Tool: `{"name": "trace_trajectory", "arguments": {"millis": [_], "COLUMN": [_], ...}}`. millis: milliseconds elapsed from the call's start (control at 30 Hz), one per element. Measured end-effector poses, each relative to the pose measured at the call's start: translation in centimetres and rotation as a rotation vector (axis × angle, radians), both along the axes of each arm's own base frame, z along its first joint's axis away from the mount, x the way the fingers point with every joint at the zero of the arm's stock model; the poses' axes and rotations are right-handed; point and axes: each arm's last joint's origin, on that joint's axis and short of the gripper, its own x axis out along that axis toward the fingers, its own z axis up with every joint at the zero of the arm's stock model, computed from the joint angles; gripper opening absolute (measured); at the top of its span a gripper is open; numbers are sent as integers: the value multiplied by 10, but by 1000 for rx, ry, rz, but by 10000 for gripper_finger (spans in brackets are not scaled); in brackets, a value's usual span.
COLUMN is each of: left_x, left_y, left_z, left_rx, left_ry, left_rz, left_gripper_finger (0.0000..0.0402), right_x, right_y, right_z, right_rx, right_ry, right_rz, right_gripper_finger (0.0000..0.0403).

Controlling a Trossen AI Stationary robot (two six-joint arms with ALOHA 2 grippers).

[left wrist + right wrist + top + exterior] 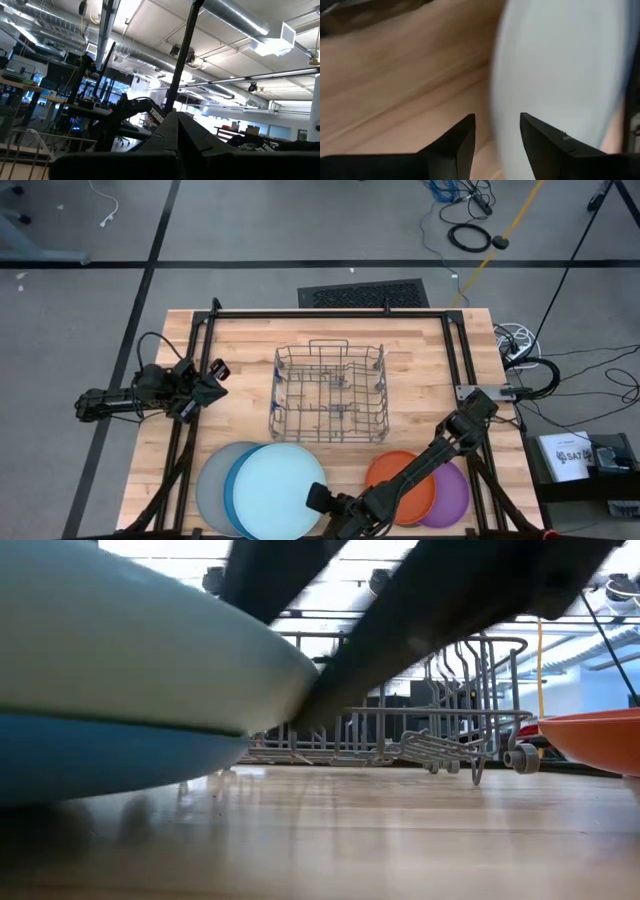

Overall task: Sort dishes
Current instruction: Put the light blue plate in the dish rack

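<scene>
Right gripper (318, 498), fingers parted, at pale blue plate (278, 490) rim; bare table (250, 350) beside.

Bright overhead light, blurred close-ups

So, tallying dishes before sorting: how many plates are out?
5 visible: grey plate, blue plate and pale blue plate stacked front-left; orange plate overlapping purple plate front-right. More may be hidden.
</scene>
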Motion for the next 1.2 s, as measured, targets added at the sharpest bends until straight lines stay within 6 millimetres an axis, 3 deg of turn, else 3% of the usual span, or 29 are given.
{"name": "trace_trajectory", "arguments": {"millis": [300,500,1033,1200], "left_x": [1,1,1,1], "left_y": [0,0,0,0], "left_z": [-1,-1,-1,-1], "left_rx": [-1,-1,-1,-1], "left_ry": [13,13,13,13], "left_rz": [0,0,0,0], "left_gripper_finger": [2,2,2,2], "right_x": [9,7,-3,-6], "right_y": [-3,1,6,5], "right_z": [-29,-26,-17,-8], "right_rx": [-88,-133,-160,-140], "right_ry": [-23,-71,-52,-49], "right_rz": [-49,-61,-21,-34], "right_gripper_finger": [87,12,27,7]}}
